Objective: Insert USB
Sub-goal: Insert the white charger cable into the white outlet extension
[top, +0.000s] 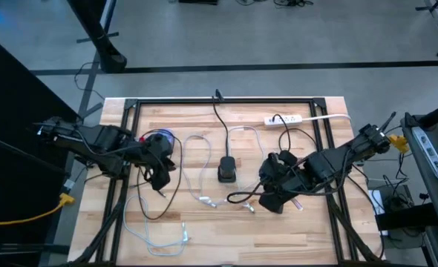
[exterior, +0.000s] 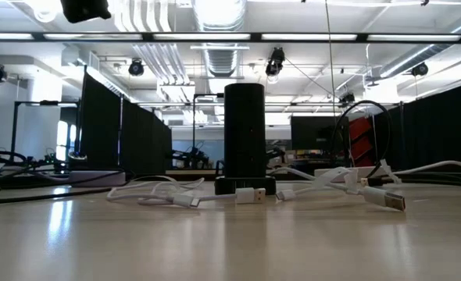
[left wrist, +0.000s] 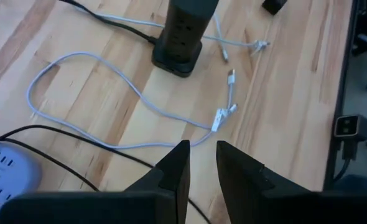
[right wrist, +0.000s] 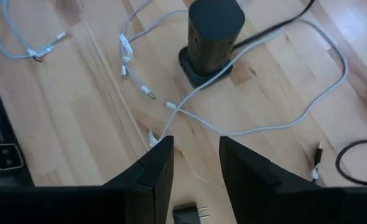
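A black tower power strip stands upright mid-table, also seen in the left wrist view and the right wrist view. White USB cables lie in slack loops around it. Their plugs rest flat on the wood. My left gripper hovers left of the tower, open by a narrow gap, a black cord showing between its fingers. My right gripper hovers near-right of the tower, open and slanting down. A small dark pronged block shows low between its fingers. They do not touch it.
A white power strip lies at the far right. A blue-and-white round device sits by the left arm. Black cords cross the table. Another white cable lies near the front-left edge. Bare wood shows at the front middle.
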You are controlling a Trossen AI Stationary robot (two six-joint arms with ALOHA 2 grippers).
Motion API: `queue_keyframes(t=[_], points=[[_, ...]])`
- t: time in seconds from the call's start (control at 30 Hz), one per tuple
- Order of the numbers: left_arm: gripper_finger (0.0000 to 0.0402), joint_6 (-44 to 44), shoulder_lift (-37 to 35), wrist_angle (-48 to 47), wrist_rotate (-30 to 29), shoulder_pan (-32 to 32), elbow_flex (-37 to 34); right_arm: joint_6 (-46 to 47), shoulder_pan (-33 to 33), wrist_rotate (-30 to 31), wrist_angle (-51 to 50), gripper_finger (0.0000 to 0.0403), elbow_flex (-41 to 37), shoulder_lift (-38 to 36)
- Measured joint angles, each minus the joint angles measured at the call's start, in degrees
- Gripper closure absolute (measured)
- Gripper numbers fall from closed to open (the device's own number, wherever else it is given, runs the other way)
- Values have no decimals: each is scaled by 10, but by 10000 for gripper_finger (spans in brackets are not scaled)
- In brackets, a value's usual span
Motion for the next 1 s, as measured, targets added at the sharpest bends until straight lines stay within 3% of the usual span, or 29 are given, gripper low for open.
queue_keyframes(t=[0.17,0.3,0.7,0.8,1.0], points=[[336,47,0,0,-1,0,-17,-37,24,-48,137,274,-75,5],[336,94,0,5,-8,0,-22,9,30,-47,207,258,-102,26],[336,173,0,81,-14,-1,-24,125,43,-79,186,175,-120,150],[336,173,0,81,-14,-4,-24,139,49,-110,189,168,-126,172],[335,180,0,81,-13,-16,-24,156,50,-89,187,184,-140,205]])
